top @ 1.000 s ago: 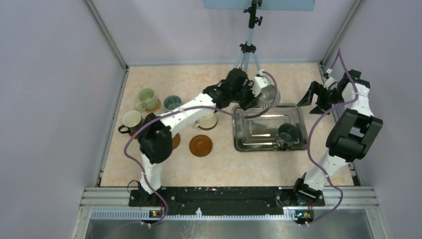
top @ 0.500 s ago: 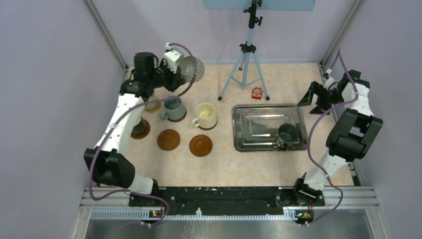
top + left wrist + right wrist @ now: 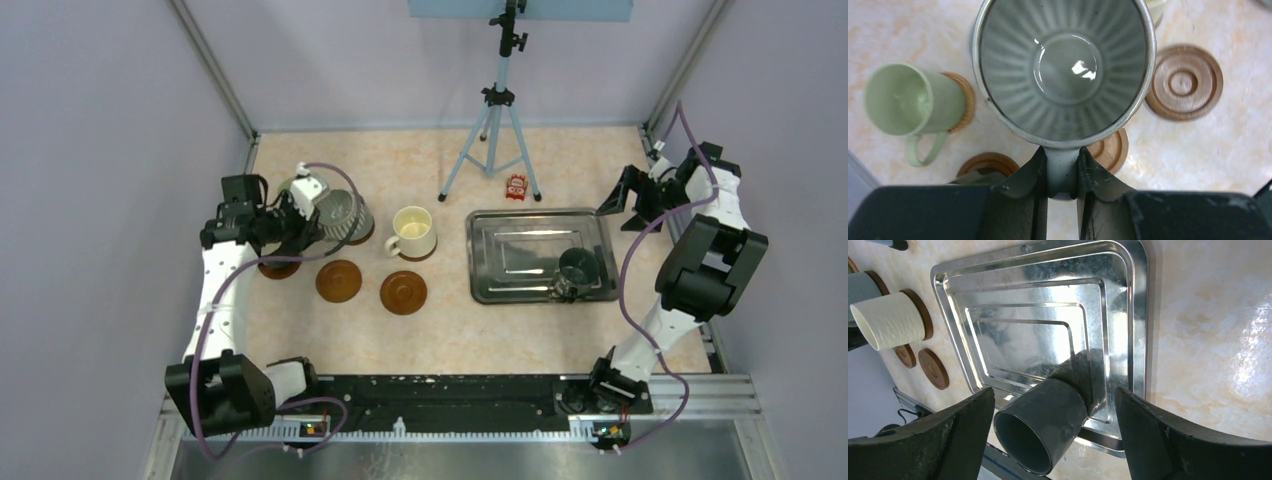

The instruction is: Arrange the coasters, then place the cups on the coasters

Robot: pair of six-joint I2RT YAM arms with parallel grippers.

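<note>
My left gripper is shut on the handle of the ribbed grey cup, holding it in the air above the left group of cups. Below it stands a pale green cup on a coaster. Two bare coasters lie near it. A cream cup stands on a coaster. A dark cup stands in the steel tray. My right gripper hangs open, to the back right of that cup, touching nothing.
A grey-blue cup stands on a coaster beside the cream one. A tripod and a small red object stand at the back centre. Frame posts and purple walls close in both sides.
The left arm carried the ribbed grey cup from above the tray across to the back left, then down over the left cups. The right arm stayed put.
</note>
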